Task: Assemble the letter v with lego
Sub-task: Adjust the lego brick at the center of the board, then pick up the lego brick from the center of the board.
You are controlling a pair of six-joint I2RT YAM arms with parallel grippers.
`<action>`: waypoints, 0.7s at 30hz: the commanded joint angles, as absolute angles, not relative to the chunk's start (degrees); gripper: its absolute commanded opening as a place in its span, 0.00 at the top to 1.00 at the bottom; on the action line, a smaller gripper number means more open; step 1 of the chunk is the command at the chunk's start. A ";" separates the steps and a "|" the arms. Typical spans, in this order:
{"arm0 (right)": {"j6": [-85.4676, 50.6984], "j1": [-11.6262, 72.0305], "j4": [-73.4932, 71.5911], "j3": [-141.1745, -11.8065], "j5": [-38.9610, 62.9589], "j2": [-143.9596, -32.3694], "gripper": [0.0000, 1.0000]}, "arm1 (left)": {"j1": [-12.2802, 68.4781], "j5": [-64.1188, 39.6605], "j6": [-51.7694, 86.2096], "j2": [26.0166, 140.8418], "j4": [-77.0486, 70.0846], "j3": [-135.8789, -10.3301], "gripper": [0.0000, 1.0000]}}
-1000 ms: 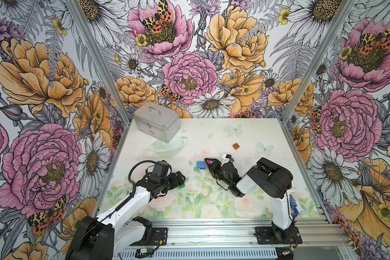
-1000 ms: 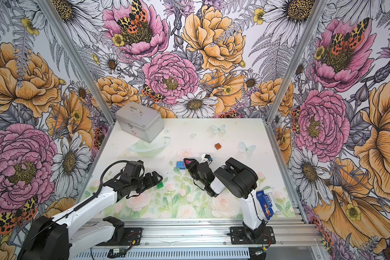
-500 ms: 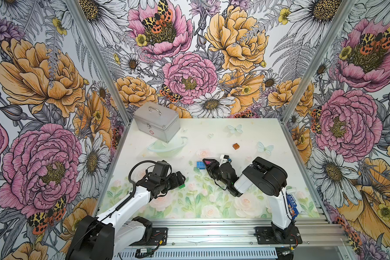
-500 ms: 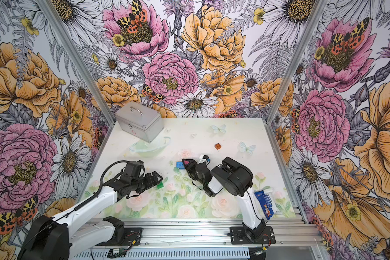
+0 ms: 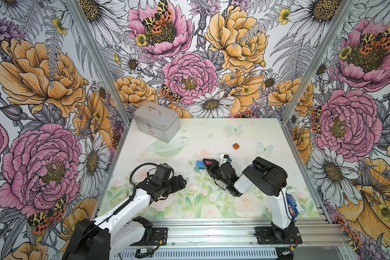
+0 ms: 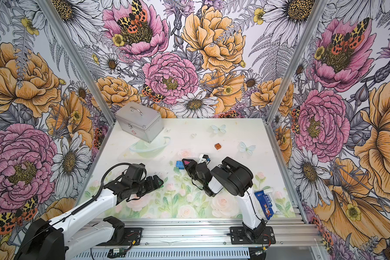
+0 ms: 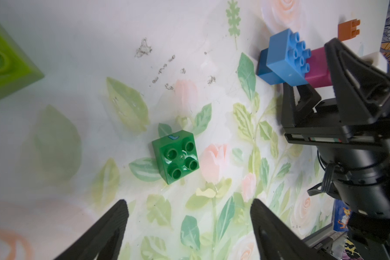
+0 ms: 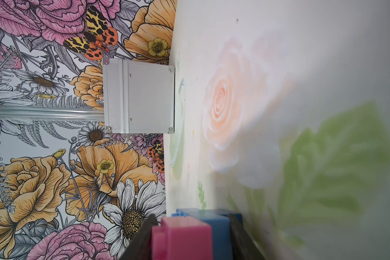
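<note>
Right end effector [image 7: 311,67] pinched the magenta plastic brick [image 8: 185,238] joined to the light-blue studded brick [image 7: 286,60], while left end effector [image 7: 188,202] stood spread near the green four-stud brick [image 7: 175,156].

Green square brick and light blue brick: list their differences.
The green square plastic brick lies loose on the table; the longer light blue plastic brick is joined to a dark blue brick and a pink brick. Green shows four studs; light blue more. Both are studded.
</note>
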State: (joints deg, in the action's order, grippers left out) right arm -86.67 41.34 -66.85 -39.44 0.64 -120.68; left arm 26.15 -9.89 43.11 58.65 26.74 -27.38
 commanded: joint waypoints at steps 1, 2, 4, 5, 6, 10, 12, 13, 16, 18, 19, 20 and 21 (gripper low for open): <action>-81.57 42.01 -61.93 -38.60 0.47 -119.40 0.54 | 26.64 -8.39 44.31 57.04 28.37 -26.22 0.13; -80.51 42.10 -61.45 -38.51 0.44 -119.13 0.55 | 26.69 -8.35 44.58 56.87 28.35 -26.04 0.13; -78.82 42.19 -61.29 -38.24 0.62 -118.79 0.55 | 26.70 -8.34 45.23 56.78 28.34 -25.76 0.13; -78.44 42.27 -61.54 -38.11 0.72 -118.93 0.55 | 26.84 -8.23 45.43 56.95 28.33 -25.74 0.14; -77.87 42.28 -61.74 -38.08 0.96 -119.08 0.55 | 26.93 -8.13 45.48 57.17 28.37 -25.76 0.14; -77.27 42.70 -63.90 -37.71 0.92 -120.30 0.56 | 27.01 -7.56 45.88 58.42 28.27 -26.51 0.14; -77.34 42.71 -65.49 -37.38 0.91 -121.06 0.55 | 27.14 -6.96 46.03 59.47 28.27 -27.17 0.14; -77.26 42.71 -66.11 -37.21 0.90 -121.34 0.55 | 27.24 -6.66 46.10 60.16 28.20 -27.62 0.15; -77.03 42.71 -66.01 -36.85 0.55 -121.20 0.56 | 27.61 -6.11 46.05 63.16 28.21 -29.11 0.19; -76.75 42.71 -65.76 -36.61 0.36 -121.04 0.56 | 27.94 -5.58 46.14 65.44 28.16 -30.06 0.22; -76.65 42.71 -65.42 -36.51 0.27 -120.90 0.56 | 28.12 -5.00 46.23 66.53 28.20 -30.70 0.24; -76.51 42.71 -65.39 -36.48 0.26 -120.85 0.56 | 28.39 -4.41 46.26 67.46 28.28 -31.40 0.25; -76.40 42.71 -65.31 -36.40 0.27 -120.81 0.56 | 28.57 -4.03 46.32 68.13 28.25 -32.05 0.26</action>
State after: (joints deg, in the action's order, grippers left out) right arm -78.32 42.37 -67.88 -37.67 0.64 -119.77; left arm 27.90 -6.83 46.17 66.76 28.49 -29.45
